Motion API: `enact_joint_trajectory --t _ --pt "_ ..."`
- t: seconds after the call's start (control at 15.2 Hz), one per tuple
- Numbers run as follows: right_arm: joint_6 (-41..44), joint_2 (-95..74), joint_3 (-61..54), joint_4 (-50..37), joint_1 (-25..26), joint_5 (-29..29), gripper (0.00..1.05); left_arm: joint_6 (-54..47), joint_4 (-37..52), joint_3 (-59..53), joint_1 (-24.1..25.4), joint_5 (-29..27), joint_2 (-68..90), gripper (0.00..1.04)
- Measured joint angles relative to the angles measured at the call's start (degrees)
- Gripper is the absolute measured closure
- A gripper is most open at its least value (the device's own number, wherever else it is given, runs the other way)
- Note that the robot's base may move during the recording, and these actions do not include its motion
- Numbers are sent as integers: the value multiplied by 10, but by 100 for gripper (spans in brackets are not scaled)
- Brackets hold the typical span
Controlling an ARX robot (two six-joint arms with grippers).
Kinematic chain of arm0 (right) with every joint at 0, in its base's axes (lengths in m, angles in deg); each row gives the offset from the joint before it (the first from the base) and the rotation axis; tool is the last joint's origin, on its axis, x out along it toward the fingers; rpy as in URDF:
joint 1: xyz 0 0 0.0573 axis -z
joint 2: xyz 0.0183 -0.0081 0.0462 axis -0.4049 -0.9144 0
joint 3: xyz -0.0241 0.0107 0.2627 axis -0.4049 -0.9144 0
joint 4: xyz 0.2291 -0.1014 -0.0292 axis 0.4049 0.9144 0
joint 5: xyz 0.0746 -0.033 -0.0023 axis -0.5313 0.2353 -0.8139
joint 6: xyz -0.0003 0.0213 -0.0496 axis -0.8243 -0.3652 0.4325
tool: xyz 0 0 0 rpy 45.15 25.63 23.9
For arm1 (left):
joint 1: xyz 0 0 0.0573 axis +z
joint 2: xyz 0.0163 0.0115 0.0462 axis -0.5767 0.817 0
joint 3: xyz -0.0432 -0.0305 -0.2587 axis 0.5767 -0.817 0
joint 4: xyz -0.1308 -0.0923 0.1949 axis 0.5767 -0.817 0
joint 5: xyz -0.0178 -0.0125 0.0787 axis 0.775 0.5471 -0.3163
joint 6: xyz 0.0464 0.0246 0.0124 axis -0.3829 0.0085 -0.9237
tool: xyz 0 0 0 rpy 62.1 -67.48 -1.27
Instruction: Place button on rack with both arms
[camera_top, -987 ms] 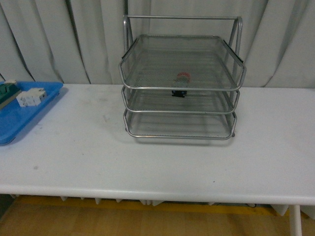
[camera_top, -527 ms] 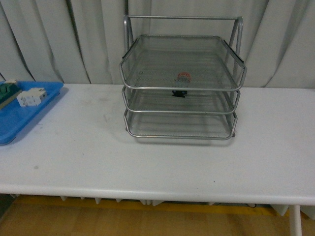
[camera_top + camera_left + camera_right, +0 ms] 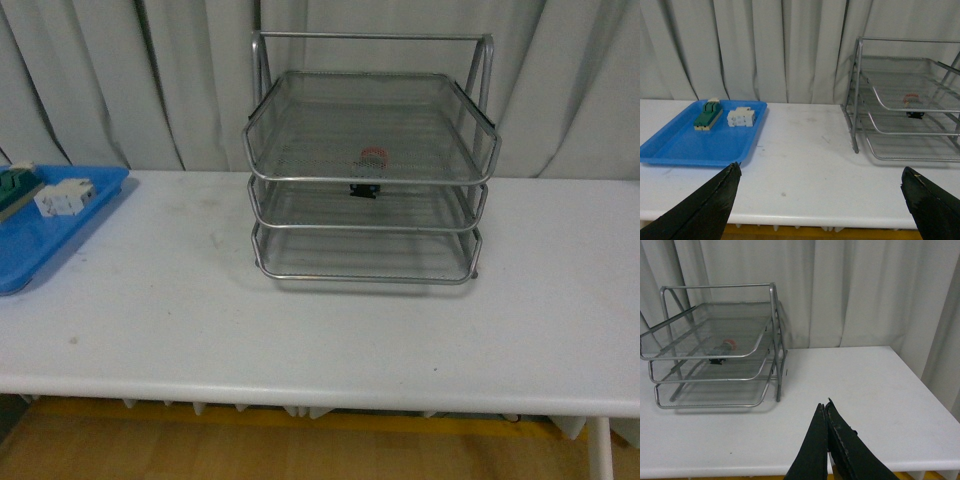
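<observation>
Button seated in rack; both arms clear of it.
Left gripper (image 3: 820,200) fingers spread wide; right gripper (image 3: 826,412) fingers pressed together, empty. Beyond, on the table (image 3: 330,330), the rack (image 3: 368,160) carries the button (image 3: 372,158) on its middle tier.

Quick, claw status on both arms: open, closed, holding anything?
Left claw: open, fingers spread wide, holding nothing.
Right claw: closed, fingertips together, holding nothing.
</observation>
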Motion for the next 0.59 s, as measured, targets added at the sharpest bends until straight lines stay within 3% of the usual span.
enact_joint_trajectory --t 0.13,0.26,0.59 --pt "0 17 0 18 0 0 103 0 0 0 0 0 0 7" --pt "0 106 0 122 0 0 103 0 0 0 0 -1 0 7" --pt "0 115 0 120 0 0 103 0 0 0 0 0 0 7"
